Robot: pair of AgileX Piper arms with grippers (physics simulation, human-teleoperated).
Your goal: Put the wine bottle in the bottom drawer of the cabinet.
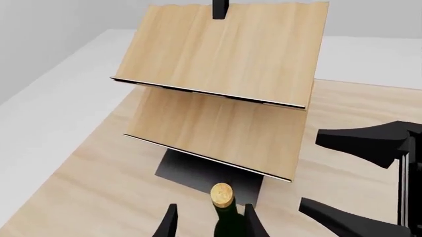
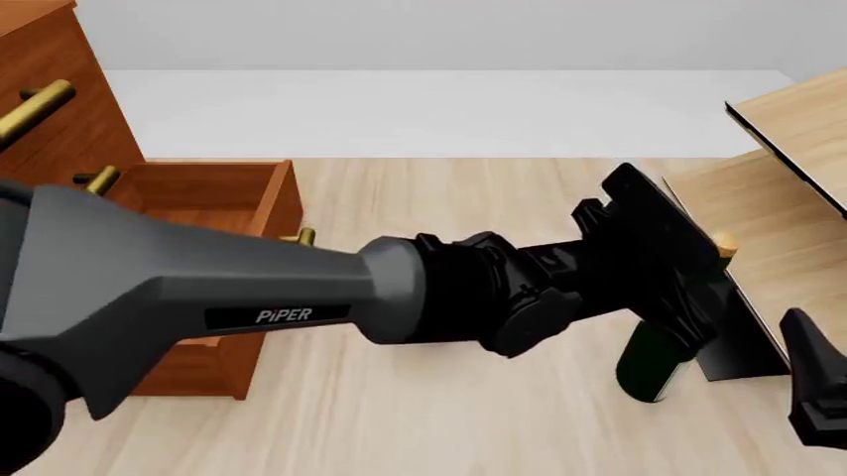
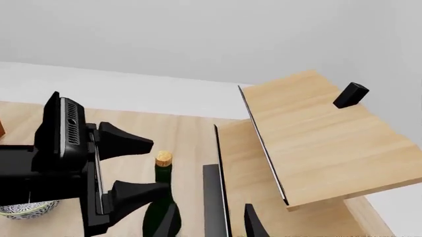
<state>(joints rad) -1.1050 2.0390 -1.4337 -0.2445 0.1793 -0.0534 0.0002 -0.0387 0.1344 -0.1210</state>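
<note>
The wine bottle (image 2: 652,367) stands upright on the table in front of the pale rack's black base. Its tan cork shows in the left wrist view (image 1: 222,193) and the right wrist view (image 3: 163,159). My left gripper (image 1: 209,224) is open, with one finger on each side of the bottle's neck and gaps showing. My right gripper (image 1: 309,170) is open and empty just right of the bottle, low at the front view's right edge (image 2: 810,382). The cabinet (image 2: 66,109) stands at far left with its bottom drawer (image 2: 198,188) pulled open.
A pale light-wood rack (image 1: 218,59) with two slanted shelves stands right behind the bottle, on a black base (image 1: 191,173). A patterned bowl (image 3: 20,210) sits beyond my left arm. My left arm (image 2: 265,297) stretches across the table from the cabinet side.
</note>
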